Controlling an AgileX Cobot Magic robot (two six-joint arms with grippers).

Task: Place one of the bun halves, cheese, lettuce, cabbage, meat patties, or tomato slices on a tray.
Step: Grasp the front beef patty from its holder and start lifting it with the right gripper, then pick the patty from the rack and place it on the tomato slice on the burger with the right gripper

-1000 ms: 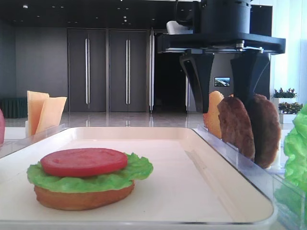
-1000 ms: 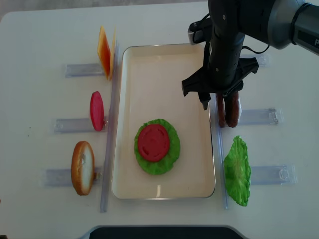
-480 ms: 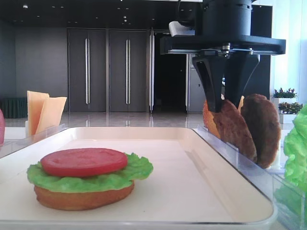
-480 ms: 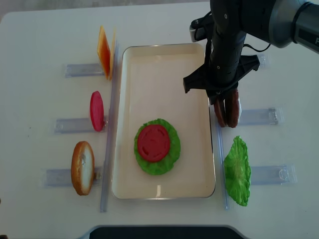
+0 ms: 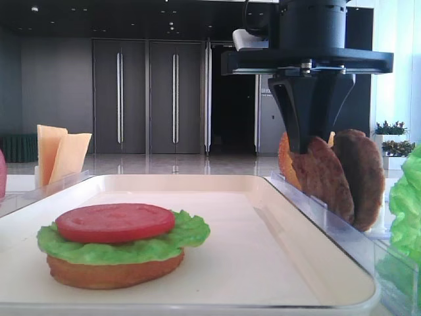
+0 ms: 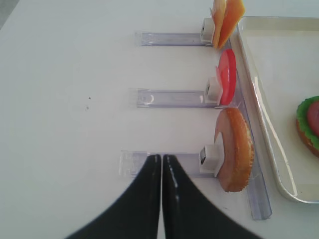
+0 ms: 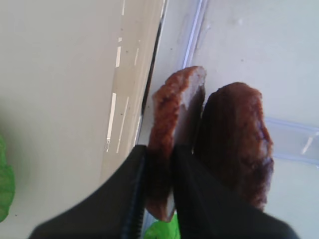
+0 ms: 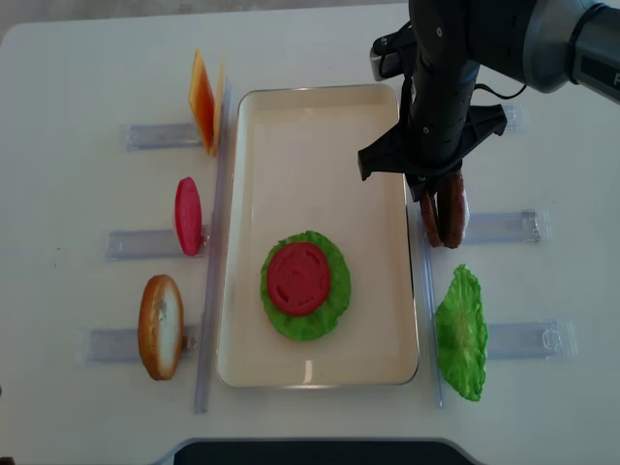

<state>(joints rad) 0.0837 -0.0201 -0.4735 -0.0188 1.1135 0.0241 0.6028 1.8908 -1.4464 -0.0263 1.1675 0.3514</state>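
Two dark brown meat patties stand on edge in a clear holder just right of the cream tray. My right gripper comes down from above and is shut on the patty nearest the tray, one finger on each face. The second patty stands free beside it. From the side, the gripper pinches the held patty at its top. On the tray lies a bun half topped with lettuce and a tomato slice. My left gripper is shut and empty, over the table left of a standing bun half.
Left of the tray stand cheese slices, a tomato slice and a bun half in clear holders. A lettuce leaf stands in a holder right of the tray's near corner. A clear rail runs along each long side.
My right gripper's jaws have closed from wide open onto the patty nearest the tray, which now leans slightly. The left gripper has not moved.
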